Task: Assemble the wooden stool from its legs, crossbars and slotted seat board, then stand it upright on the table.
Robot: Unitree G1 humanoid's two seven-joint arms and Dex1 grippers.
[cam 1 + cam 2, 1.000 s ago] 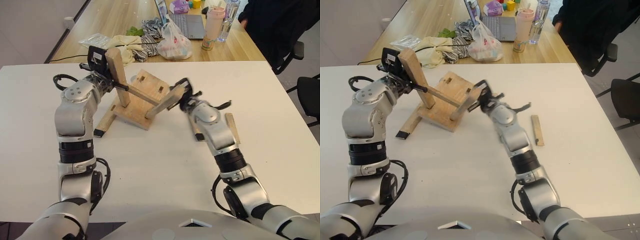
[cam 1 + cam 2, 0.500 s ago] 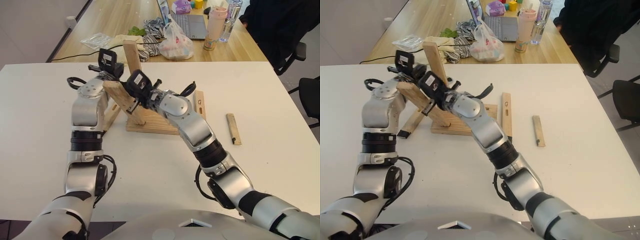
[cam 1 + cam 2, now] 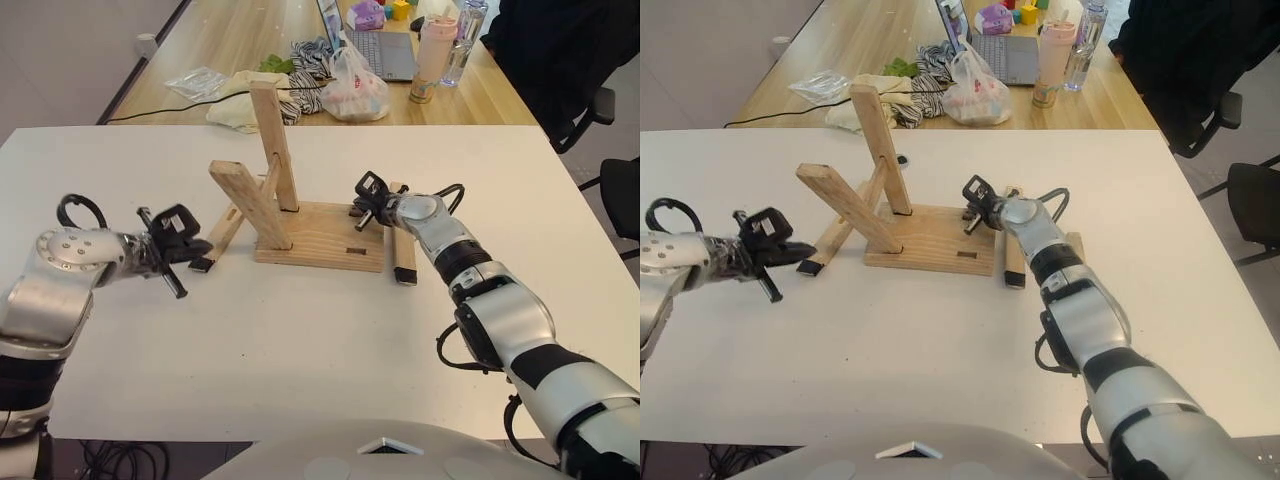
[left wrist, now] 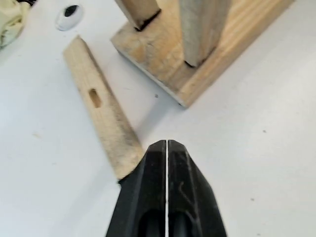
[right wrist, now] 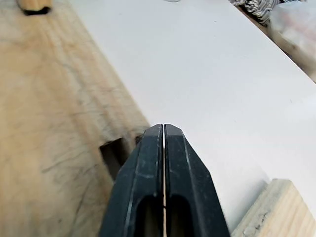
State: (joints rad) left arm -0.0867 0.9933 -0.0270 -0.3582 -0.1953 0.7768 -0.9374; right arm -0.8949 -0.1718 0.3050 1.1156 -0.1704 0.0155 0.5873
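Left gripper, clenched empty, lay centre-left beside a loose leg; right gripper, likewise clenched, sat at the upper-right corner of the seat board.

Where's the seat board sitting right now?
In the head views the seat board lies flat on the table, two legs standing in its left end. The right gripper is at its far right corner; a loose leg lies along its right edge.

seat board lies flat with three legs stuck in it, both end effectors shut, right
Only two pale wooden legs stand in the flat wooden seat board, not three, per the left eye view. The left end effector and right end effector are both shut.
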